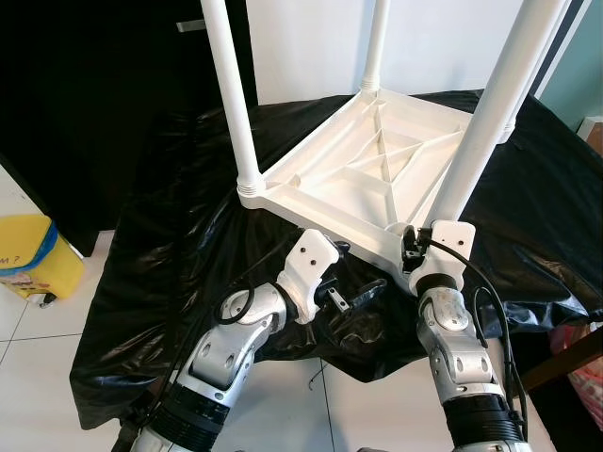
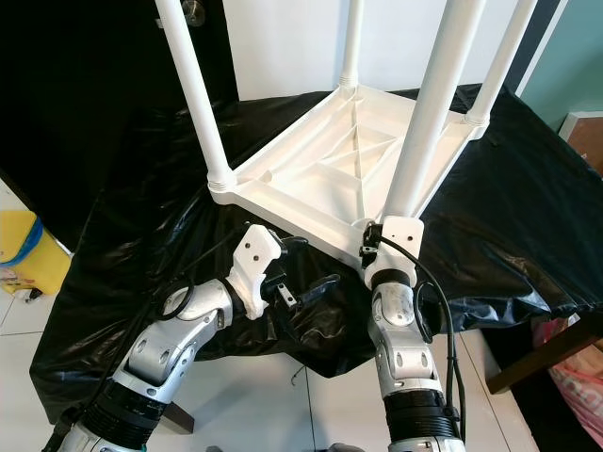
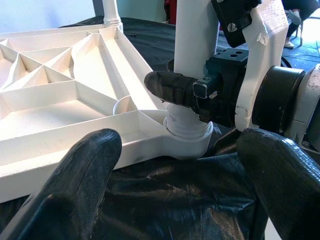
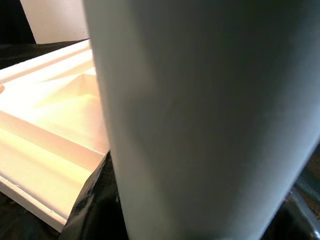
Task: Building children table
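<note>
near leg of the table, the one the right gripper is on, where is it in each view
Left eye: near leg rises right of centre from the right gripper.
Right eye: near leg, centre-right, above the gripper.
Left wrist: its base stands in the corner socket, a black finger across it.
Right wrist: leg close up.
Shared landmark: ribbed tabletop underside.

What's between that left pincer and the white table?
Just black sheet. In the eye views the open left pincer hovers short of the upturned table, with nothing else lying in the gap.
</note>
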